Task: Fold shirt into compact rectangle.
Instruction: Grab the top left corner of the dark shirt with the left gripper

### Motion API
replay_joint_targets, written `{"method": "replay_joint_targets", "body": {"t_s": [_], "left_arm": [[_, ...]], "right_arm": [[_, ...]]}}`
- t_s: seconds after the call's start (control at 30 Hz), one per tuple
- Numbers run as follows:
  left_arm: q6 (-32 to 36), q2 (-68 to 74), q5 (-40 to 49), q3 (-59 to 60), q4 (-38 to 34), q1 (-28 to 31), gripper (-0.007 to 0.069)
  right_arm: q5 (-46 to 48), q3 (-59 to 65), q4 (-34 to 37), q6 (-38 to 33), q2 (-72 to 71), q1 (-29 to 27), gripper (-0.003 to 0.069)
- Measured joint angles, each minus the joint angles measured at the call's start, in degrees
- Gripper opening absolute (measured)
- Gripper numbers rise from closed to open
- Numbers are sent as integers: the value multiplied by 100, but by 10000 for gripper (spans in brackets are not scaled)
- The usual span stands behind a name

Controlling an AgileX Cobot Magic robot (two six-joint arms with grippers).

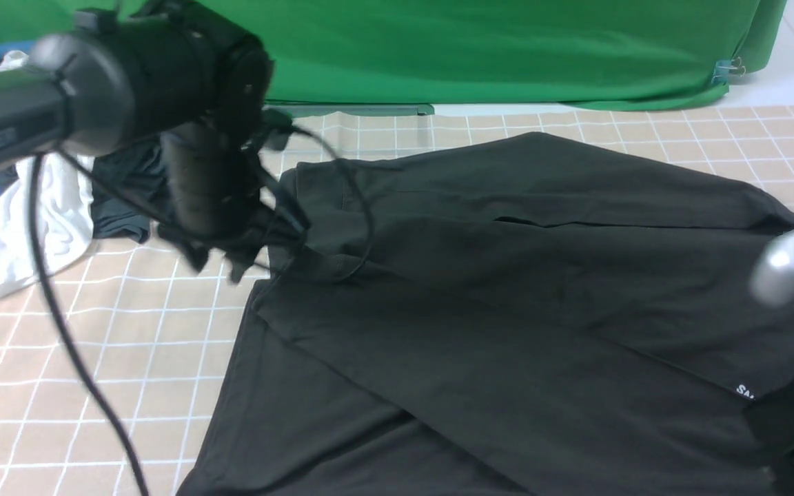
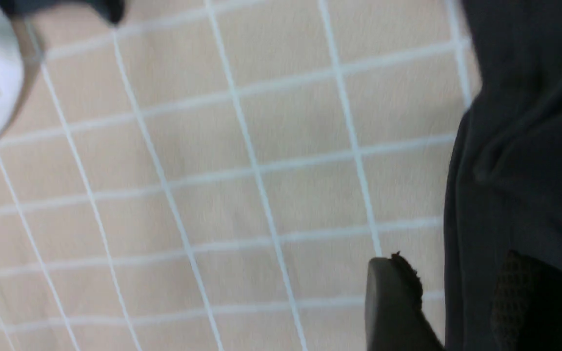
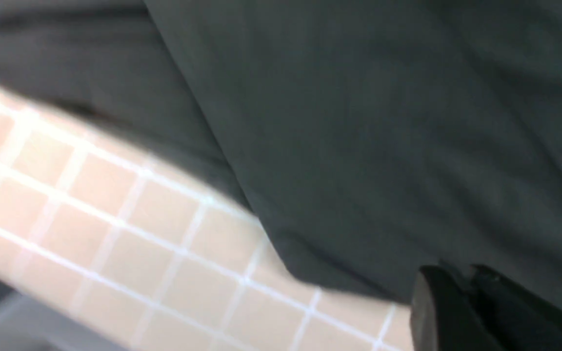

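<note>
The black shirt (image 1: 507, 275) lies part-folded across the checked beige cloth (image 1: 128, 331), the right gripper (image 3: 459, 280) at its hem, its side edge below the left gripper (image 2: 451, 258) fingers, not clamped

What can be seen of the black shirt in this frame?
The shirt is black, matte, cotton-looking cloth. It lies partly folded on the checked tablecloth, one layer overlapping another along a diagonal edge, with soft creases. Small white lettering shows near its right edge, cut off. Its left edge lies below the open jaws of the left gripper, and its cloth reaches the right gripper. The left one does not clamp it; whether the right one does is unclear.
</note>
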Motion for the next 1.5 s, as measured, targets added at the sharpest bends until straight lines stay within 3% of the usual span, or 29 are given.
{"method": "replay_joint_targets", "body": {"t_s": [0.27,0.4,0.57,0.67,0.73,0.87,0.97,1.1,1.17,1.5], "left_arm": [[5,-1890,-529,2535,-1755,-141,106],[5,-2291,-949,3282,-1922,-148,121],[11,-2259,-1393,3644,-1816,-148,282],[11,-1932,-1496,3732,-1752,-148,452],[11,-1694,-1607,3742,-1752,-148,526],[6,-1274,-1668,3736,-1822,-148,575],[25,-1164,-1582,3679,-1943,-142,478],[166,-1152,-1442,3657,-2015,-142,142],[172,-1258,-1316,3669,-1924,-142,55],[-736,-3141,22,3911,-1136,-93,31]], "right_arm": [[274,0,471,-772,816,0,258],[183,0,512,-1033,1049,0,288],[-169,0,538,-1077,1135,0,291],[-346,0,560,-1082,1153,0,293],[-378,0,560,-1083,1153,0,293],[-389,0,560,-1089,1153,0,293],[-396,0,560,-1135,1153,0,293],[-385,0,566,-1214,1153,0,293],[-333,0,566,-1214,1153,0,293],[81,0,713,-1466,1271,0,321]]}}
